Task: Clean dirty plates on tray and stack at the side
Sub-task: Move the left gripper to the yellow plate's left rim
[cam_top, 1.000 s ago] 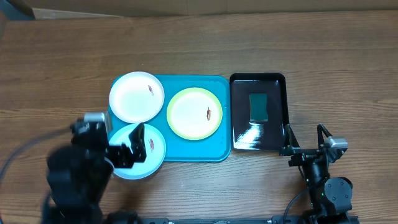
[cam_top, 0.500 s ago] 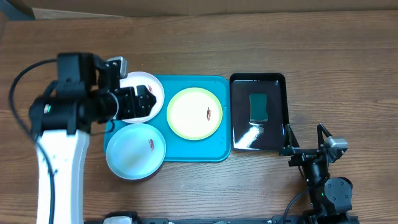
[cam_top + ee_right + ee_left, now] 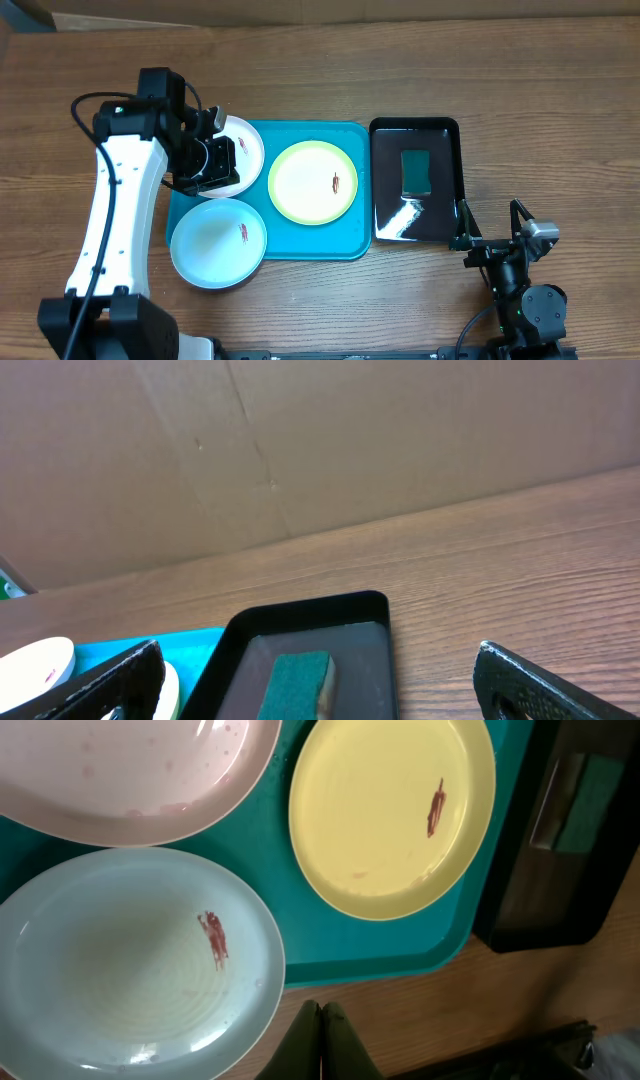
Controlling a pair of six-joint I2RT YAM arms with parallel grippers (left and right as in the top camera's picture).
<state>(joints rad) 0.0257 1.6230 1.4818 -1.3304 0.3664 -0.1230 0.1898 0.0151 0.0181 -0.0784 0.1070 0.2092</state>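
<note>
Well, black tray w/ sponge right of turquoise tray; my left gripper, pinched empty, hides part of white plate; right gripper wide.

Wooden table carries the turquoise tray near its centre, and at the tray's three o'clock sits the black tray, just beside it.
</note>
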